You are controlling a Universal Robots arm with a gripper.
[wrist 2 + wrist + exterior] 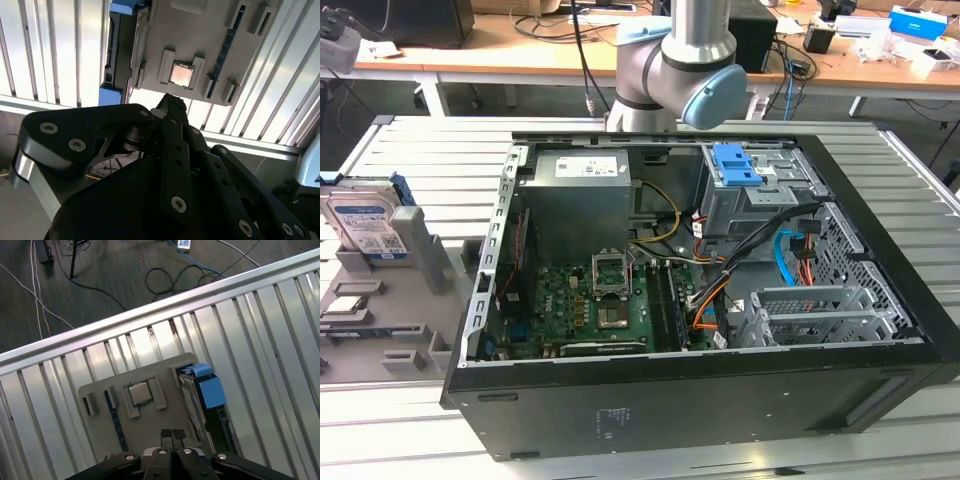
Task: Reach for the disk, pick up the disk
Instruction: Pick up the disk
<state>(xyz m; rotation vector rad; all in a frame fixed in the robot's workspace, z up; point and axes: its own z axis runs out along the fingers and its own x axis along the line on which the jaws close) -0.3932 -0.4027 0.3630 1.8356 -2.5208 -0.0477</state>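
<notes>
The gripper [172, 434] is hanging above a grey parts tray [150, 420], and in the first wrist view its two fingertips are pressing together with nothing between them. The claw is narrow and empty. It is not touching the disk.

The disk [192, 405] is standing on its edge in a slot at one end of that tray, showing its silver side and a blue rail [207, 390] in the first wrist view. In the second wrist view it [117, 50] is showing as a dark slab with blue at both ends, just beside the tray's pale body [200, 30]. In the exterior view the disk [360, 222] is leaning at the far end of the tray [380, 330], label facing out, at the exterior view's left. It is well apart from the open computer case [700, 390].

A square processor chip [139, 391] is sitting in a pocket near the tray's middle. The tray and case are resting on a slatted metal table [420, 150] — the arm [685, 60] is rising behind the case.
</notes>
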